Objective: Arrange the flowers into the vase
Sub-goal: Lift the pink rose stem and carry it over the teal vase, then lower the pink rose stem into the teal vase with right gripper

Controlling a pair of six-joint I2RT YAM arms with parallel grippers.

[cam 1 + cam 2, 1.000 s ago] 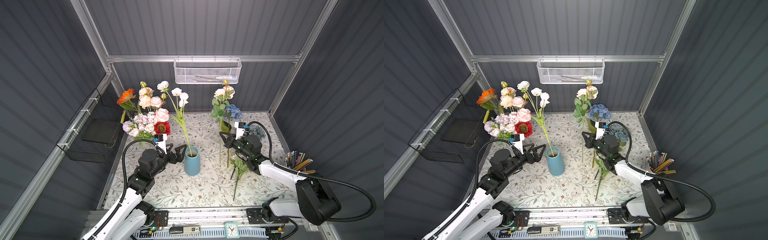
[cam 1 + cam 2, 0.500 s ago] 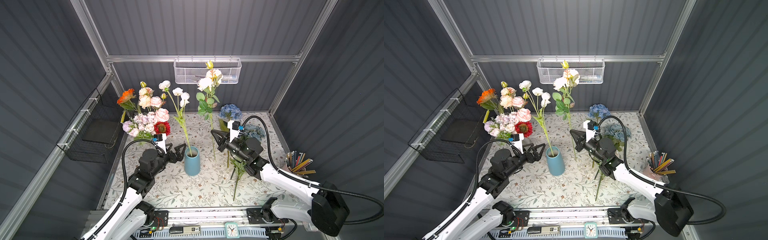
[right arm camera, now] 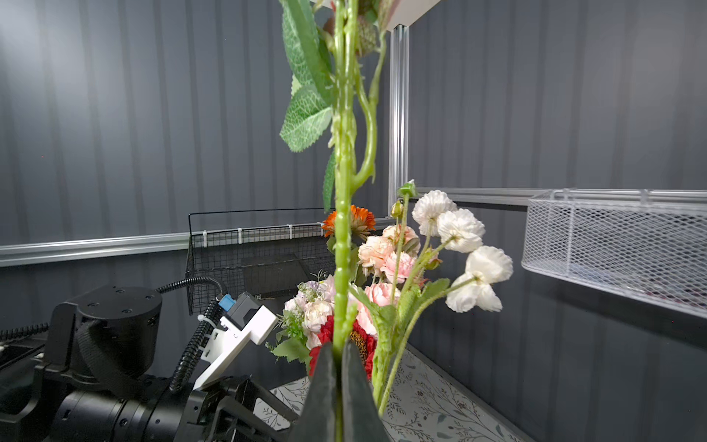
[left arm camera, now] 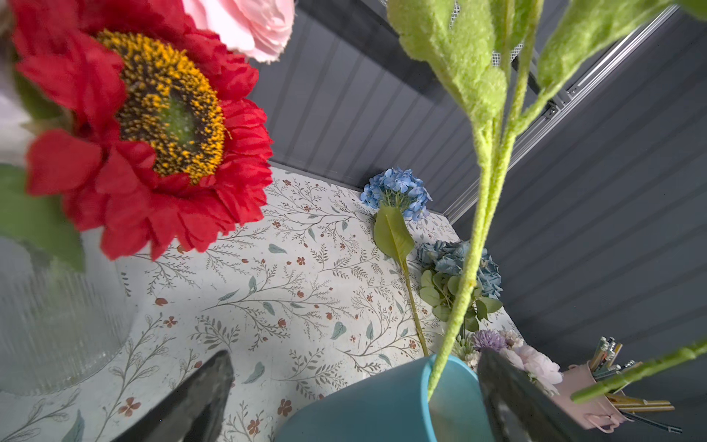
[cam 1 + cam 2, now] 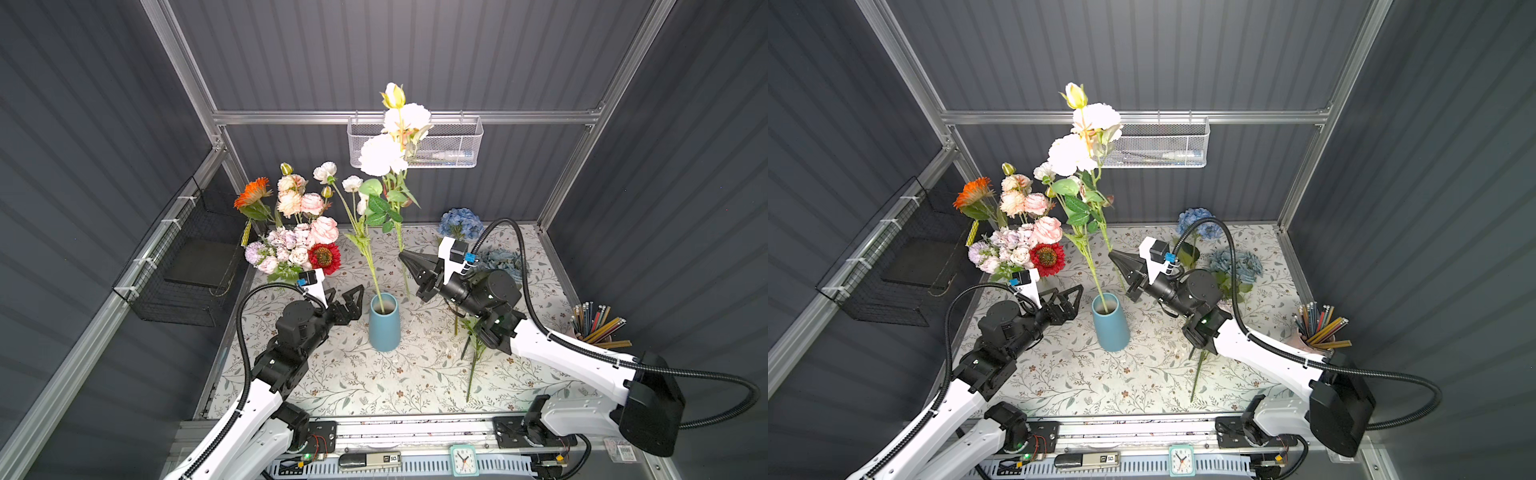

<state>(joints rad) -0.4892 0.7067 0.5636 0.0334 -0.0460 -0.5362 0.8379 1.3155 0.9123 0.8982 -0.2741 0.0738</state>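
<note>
Two arms are over the table [image 5: 374, 386], with one stem in hand. Far-left corner: a mixed bunch [image 5: 299, 232] of orange, peach, pink, lilac and red heads stands in a ribbed glass vase [image 4: 57, 306]. The left gripper [image 5: 345, 297] sits just in front of it, jaws spread wide and empty, tips pointing at the blue vase [image 5: 384, 324], close to its left side but not touching; same in both top views [image 5: 1065, 297]. The blue vase stands upright mid-table and holds one white sprig [image 5: 365, 249] that leans toward the far-left corner. Just right of the vase and above its rim, the right gripper [image 5: 405, 257] has its jaws pressed together on the green stem of a tall white spray [image 5: 380, 156], held near upright with leaves and heads high over the vase. The right wrist view shows the pinch [image 3: 336, 356]. The stem's lower end hangs outside the vase mouth, near the rim. Far-right corner: a blue hydrangea [image 5: 459, 222], with a dusty-blue bunch [image 5: 498, 262] just in front of it. A loose stem [image 5: 471, 374] lies on the table under the right arm. A pencil cup [image 5: 598, 328] is at the right edge.
</note>
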